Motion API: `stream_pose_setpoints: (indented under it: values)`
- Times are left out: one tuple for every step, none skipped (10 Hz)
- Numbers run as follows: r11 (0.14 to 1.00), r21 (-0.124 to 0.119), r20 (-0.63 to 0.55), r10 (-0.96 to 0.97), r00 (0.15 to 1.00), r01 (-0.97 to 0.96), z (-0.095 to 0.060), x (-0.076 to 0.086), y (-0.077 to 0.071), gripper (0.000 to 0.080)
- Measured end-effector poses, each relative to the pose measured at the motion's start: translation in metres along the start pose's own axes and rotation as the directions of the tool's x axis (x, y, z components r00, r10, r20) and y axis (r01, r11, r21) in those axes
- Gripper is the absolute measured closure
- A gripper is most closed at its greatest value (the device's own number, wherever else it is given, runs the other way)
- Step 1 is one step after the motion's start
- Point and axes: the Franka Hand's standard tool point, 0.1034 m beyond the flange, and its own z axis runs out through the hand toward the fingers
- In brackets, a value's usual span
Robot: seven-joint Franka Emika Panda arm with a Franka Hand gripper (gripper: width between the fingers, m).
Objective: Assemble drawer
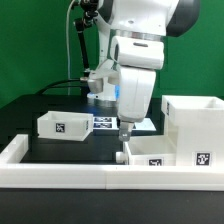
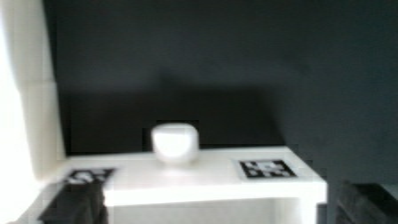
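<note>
The tall white casing stands at the exterior view's right, with a tag on its front. One shallow tray lies at the left. A second tray lies beside the casing, just behind the border rail. My gripper hangs low over this tray's left end. In the wrist view the tray's white face shows a small round knob and two tags. It lies between my dark fingers, which stand wide apart on either side of it. The gripper is open and holds nothing.
The long low white border rail runs along the front and turns back at the left. The marker board lies flat behind my gripper. A black cable trails across the back of the dark table. A white edge runs along one side of the wrist view.
</note>
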Motion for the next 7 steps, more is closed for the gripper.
stream_pose_setpoints:
  values:
    - [1.0, -0.002, 0.001, -0.004, 1.0, 0.004, -0.002, -0.005, 0.005, 0.0151]
    - [1.0, -0.002, -0.001, 0.0, 1.0, 0.0, -0.001, -0.009, 0.004, 0.0151]
    - [1.0, 0.0, 0.0, 0.003, 1.0, -0.003, 0.0, -0.012, 0.004, 0.0151]
    - [1.0, 0.001, -0.001, 0.002, 1.0, -0.002, 0.0, -0.011, 0.004, 0.0151]
    - [0.999, 0.0, -0.025, -0.037, 0.999, 0.037, 0.003, -0.017, 0.003, 0.0151]
    - [0.999, 0.005, -0.079, -0.037, 0.996, 0.038, 0.011, -0.029, 0.0, 0.0151]
    - [0.999, 0.008, -0.114, -0.034, 0.993, 0.035, 0.016, -0.034, -0.002, 0.0151]
